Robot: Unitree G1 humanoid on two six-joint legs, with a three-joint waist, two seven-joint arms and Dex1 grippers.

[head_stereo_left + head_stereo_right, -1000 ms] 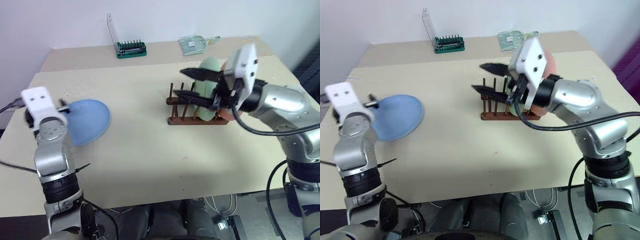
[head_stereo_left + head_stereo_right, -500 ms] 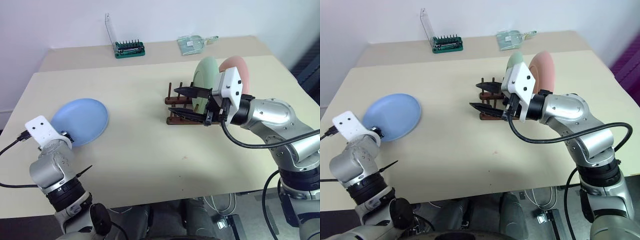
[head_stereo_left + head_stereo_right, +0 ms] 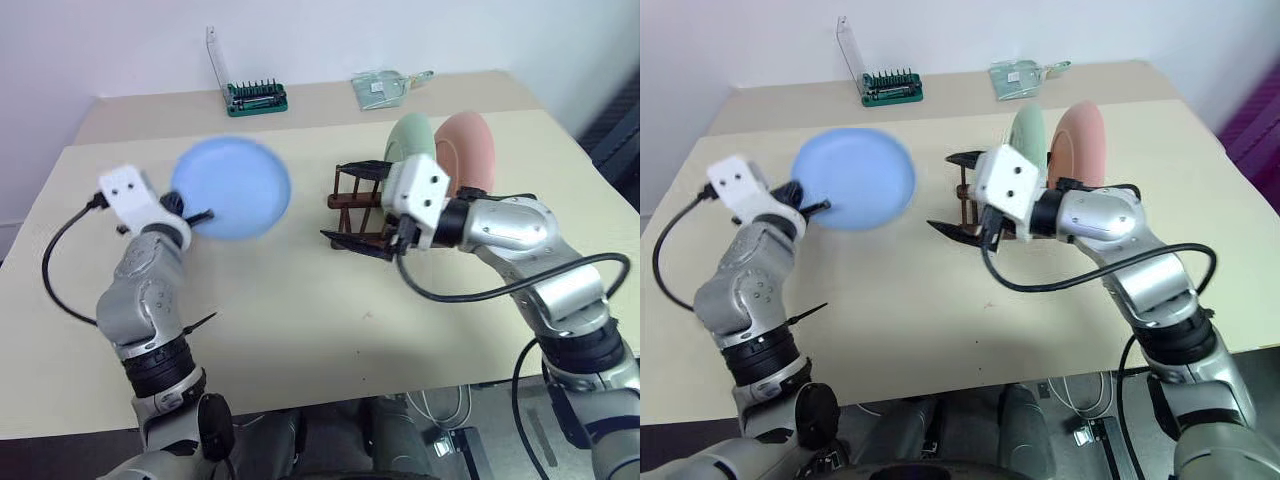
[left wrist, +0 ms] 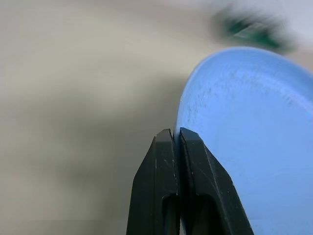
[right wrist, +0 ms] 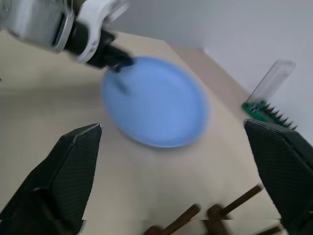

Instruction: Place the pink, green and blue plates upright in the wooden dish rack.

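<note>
The left gripper (image 4: 176, 134) is pinched shut on the rim of the blue plate (image 3: 232, 187), its two black fingers (image 4: 164, 161) pressed flat on either face of the thin edge. The plate is held off the table (image 3: 300, 300), its round face tilted up and stretching from the fingertips toward the rack (image 3: 362, 205). It is smooth, matte plastic, with fine speckles on its surface in the left wrist view.

The right gripper (image 3: 352, 205) stands wide, holding nothing. Its long, tapered black fingers (image 5: 63, 176) have a finely ribbed texture, and one of them lies on each side of the rack's near end. The blue plate hangs in front of this gripper, well apart from it, with the left gripper gripping the plate's far edge.

The rack is small, dark brown wood, with thin upright pegs. It sits below the right gripper's fingers and partly behind them. Behind the right hand, the green plate (image 3: 408, 140) and the pink plate (image 3: 465, 145) stand upright in the rack side by side, the green one nearer the blue plate. Both are smooth round discs.

The table is a plain, pale beige, matte surface. Far beyond both hands, near the wall, sits a green bit holder (image 3: 256, 97) with a clear lid raised, and a clear packet (image 3: 385, 88) lies to its right.
</note>
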